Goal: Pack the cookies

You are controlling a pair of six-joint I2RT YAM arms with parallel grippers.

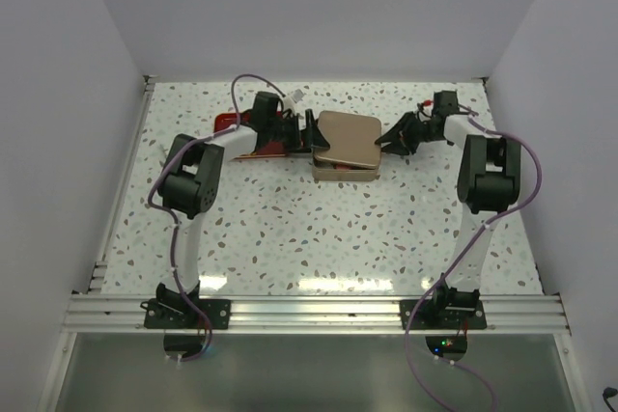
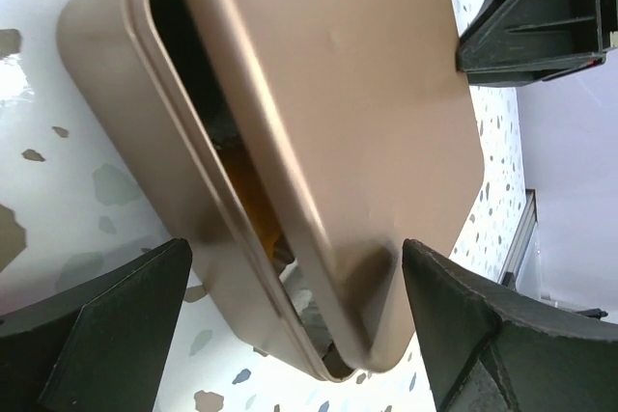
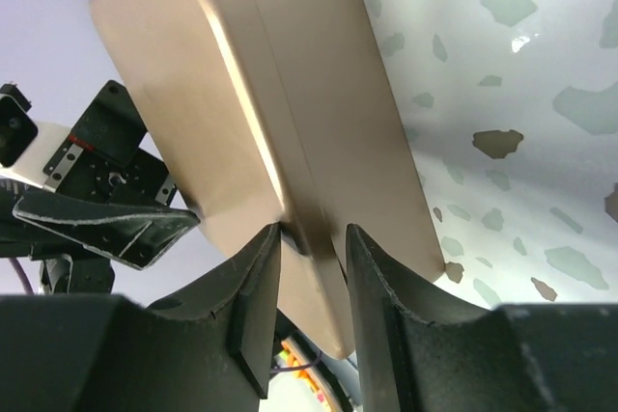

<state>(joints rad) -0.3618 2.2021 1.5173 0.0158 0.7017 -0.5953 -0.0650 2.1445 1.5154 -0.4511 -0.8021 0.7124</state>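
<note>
pinching the stiff, light-looking lid (image 1: 348,137) by its right edge, the right gripper (image 3: 309,238) holds it tilted over the far-middle box (image 2: 106,74), left gripper (image 2: 294,272) spread beside it, cookies (image 2: 253,195) glimpsed orange inside, probably fragile.

I see my left arm (image 1: 188,190) and right arm (image 1: 488,176): white links, black joints, a purple cable (image 1: 537,173) looping along each.

Laboratory robot test cell. Plain white walls (image 1: 319,7) enclose a speckled table (image 1: 319,238) on the left, right and far sides. The left arm (image 1: 188,185) and right arm (image 1: 488,176) are bolted to an aluminium rail (image 1: 309,314) along the near edge, with purple cables (image 1: 253,77) exposed.
</note>
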